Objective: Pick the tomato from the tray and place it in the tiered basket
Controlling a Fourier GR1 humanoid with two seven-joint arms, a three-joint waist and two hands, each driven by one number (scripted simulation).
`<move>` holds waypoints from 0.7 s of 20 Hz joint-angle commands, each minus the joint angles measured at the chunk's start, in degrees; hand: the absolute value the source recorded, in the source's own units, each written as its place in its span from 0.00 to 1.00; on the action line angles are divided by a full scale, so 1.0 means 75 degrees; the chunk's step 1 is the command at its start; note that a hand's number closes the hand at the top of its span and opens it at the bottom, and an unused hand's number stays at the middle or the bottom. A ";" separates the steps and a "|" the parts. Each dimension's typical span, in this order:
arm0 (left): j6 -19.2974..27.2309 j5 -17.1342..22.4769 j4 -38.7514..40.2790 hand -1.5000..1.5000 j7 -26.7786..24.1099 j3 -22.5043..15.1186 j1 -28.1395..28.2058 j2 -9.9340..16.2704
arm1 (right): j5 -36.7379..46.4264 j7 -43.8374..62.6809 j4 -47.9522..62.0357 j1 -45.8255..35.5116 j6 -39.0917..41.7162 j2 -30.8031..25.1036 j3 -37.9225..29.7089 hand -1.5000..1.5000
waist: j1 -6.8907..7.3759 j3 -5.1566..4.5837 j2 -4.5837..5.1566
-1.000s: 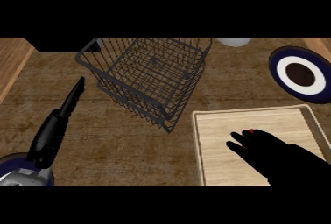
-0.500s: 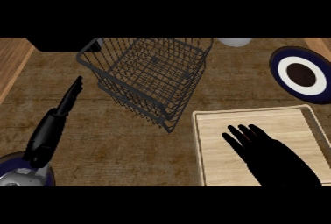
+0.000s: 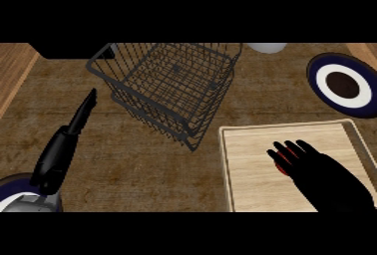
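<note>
On the pale wooden tray [image 3: 243, 149], right of the dark wire tiered basket [image 3: 173, 84], my right hand [image 3: 324, 172] covers the red tomato [image 3: 280, 162], mostly hiding it. Risk as I see it: the round tomato rolls out sideways if I close off-centre. Fingers are extended over it, not curled round; I can't confirm contact. Left hand [image 3: 63, 149] rests left of the basket, straight.
</note>
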 commanded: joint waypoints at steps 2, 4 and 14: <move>-0.0125 -0.0343 0.0355 0.50 0.0036 0.0133 -0.0329 -0.0368 | 0.0940 -0.0128 0.0411 0.0359 -0.0389 0.0528 0.0241 0.00 | -0.0017 -0.0001 0.0005; -0.0576 0.0037 0.0164 0.50 0.0205 0.0510 -0.0394 -0.0129 | 0.0901 -0.0520 0.0156 0.0362 -0.0576 0.0365 -0.0236 0.00 | -0.0018 -0.0001 0.0001; -0.0868 -0.0285 -0.0121 0.50 -0.0234 0.0897 0.0138 -0.0230 | 0.1610 -0.1565 0.1148 0.0608 -0.1521 0.0883 -0.0878 0.00 | 0.0012 -0.0001 0.0001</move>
